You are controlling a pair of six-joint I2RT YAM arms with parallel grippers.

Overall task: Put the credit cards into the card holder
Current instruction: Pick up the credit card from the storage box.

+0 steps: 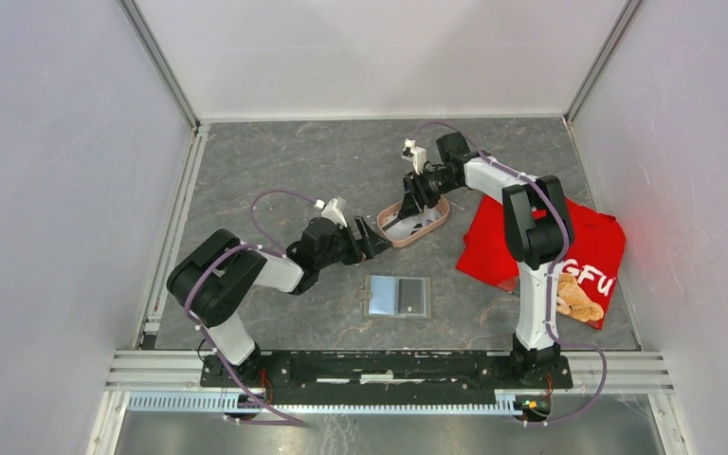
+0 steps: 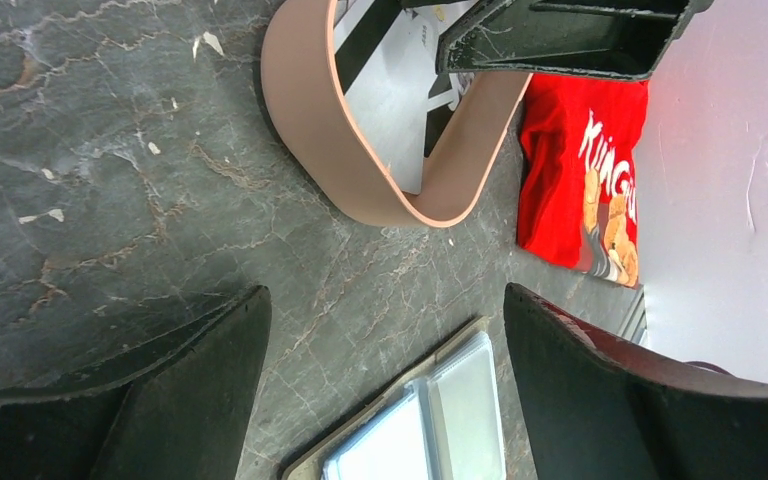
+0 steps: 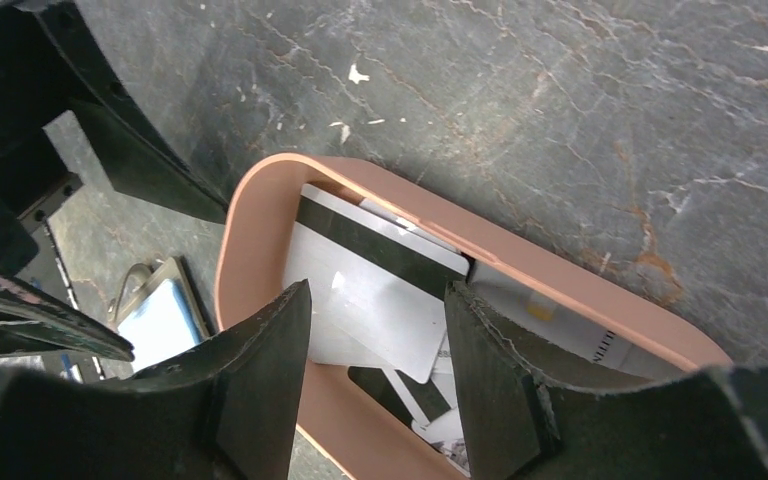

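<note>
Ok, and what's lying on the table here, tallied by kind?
pink oval tray: 1
credit cards: at least 3, overlapping inside it, exact count unclear
card holder: 1, lying open
red T-shirt: 1
Total: at least 6

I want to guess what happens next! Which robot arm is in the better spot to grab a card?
Probably the right. The right gripper hangs open over the pink tray, directly above the credit cards. The left gripper is open too, but outside the tray, over the table.
</note>
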